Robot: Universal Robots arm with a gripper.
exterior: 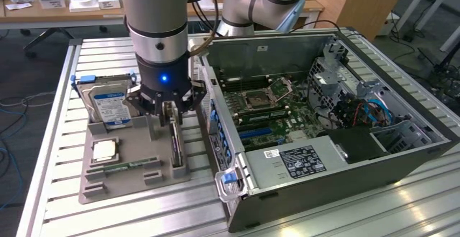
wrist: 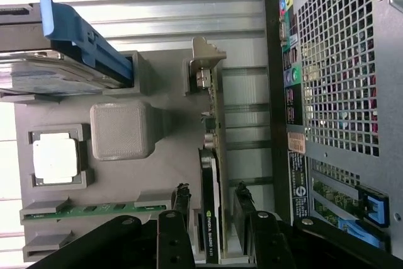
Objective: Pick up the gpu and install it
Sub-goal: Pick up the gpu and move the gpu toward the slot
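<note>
Where the gripper [exterior: 171, 113] hangs low over the grey holder tray [exterior: 129, 179], the gpu [exterior: 176, 146] stands on its long edge in a slot along the tray's side nearest the open computer case [exterior: 234, 156], directly under the jaws.

The wrist view makes the relation plain: the 2 black fingers [wrist: 181, 196] straddle the gpu [wrist: 211, 168] at its black cooler end. 1 sits on each face with a sliver of space either side, so the jaws stand open around the card and are not clamped on it. The card's silver bracket lies at the end away from the fingers.

From the exterior view, the fingers hide the card's upper edge, but the wider layout shows. The hard drive [exterior: 107, 105] is upright at the tray's far end, with the processor chip [exterior: 104, 150] lying flat and the memory stick [exterior: 126, 166] standing on its long edge on the exterior view's left of the gpu. The motherboard [exterior: 266, 97] is exposed inside the case, and everything rests on the slatted aluminium table [exterior: 129, 218].

The wrist view adds the case's perforated rear panel [wrist: 340, 61] just beside the tray.
</note>
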